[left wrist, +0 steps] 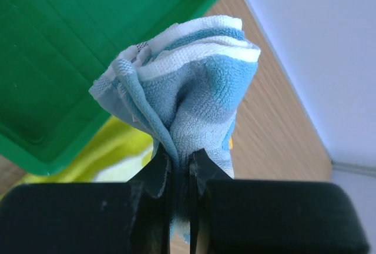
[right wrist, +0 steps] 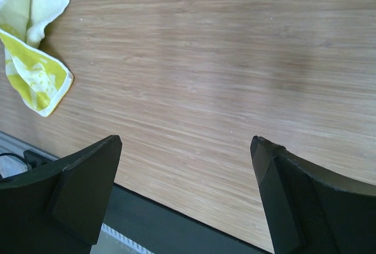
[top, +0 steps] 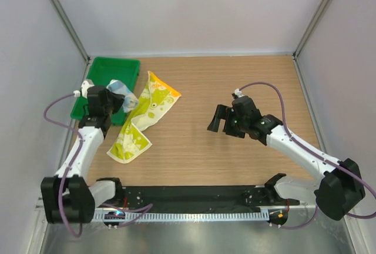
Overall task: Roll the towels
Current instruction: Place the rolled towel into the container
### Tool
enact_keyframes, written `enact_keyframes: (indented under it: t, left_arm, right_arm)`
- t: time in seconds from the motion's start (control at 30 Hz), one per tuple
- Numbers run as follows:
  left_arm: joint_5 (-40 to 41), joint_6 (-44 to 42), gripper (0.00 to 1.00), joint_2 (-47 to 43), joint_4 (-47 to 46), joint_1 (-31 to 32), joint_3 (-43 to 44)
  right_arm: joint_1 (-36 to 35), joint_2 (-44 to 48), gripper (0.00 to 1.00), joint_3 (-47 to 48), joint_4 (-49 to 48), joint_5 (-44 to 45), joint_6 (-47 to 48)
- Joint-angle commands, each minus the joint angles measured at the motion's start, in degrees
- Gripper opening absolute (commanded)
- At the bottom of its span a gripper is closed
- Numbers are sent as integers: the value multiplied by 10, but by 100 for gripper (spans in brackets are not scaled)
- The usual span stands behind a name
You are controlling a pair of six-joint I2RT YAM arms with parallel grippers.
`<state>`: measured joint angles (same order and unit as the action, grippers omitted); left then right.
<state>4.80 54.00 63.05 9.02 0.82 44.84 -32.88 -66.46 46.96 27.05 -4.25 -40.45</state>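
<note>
The light blue towel [left wrist: 188,89] is bunched into a soft, pleated wad of terry loops with white bands along its edges. It is held up in the air over the right edge of the green tray [top: 111,69]. The left gripper [left wrist: 181,166] is clamped on its lower end, the black fingers pinching the gathered cloth so only a thin slit shows between them. That arm rises from its base at the near edge, elbow bent, the wrist up at the tray's near right corner.

The yellow-green towel [top: 144,116] lies just right of the tray on the wood-grain table [top: 235,77] as a long, rumpled strip running diagonally, with orange and white patches at the far end and a fold near the middle.

Well to the right of the tray, the right gripper [top: 216,119] hovers over bare wood with its jaws spread wide and nothing between them. Its arm reaches in diagonally from the near right corner, the blunt black fingers pointing toward the tray side.
</note>
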Motion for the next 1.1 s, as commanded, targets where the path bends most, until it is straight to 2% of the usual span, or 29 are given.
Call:
enact_keyframes:
  t: [0.0,0.2,0.37,0.63,0.87,1.07]
  left_arm:
    - [-54,50,0,42,-166,-31,-4]
    - [-3,89,0,182,-277,-65,87]
    - [58,66,0,283,-236,-84,202]
    - [51,133,0,464,-339,-106,294]
    - [41,159,0,638,-351,-102,423]
    - [56,169,0,706,-367,-97,474]
  right_arm:
    - [-2,12,100,-7,-31,-33,-7]
    - [-2,11,100,-3,-24,-54,4]
    - [-1,10,100,18,0,-51,22]
    - [-1,-23,99,84,33,-45,56]
    - [6,-50,99,98,31,-31,69]
    - [11,-77,99,104,17,-19,67]
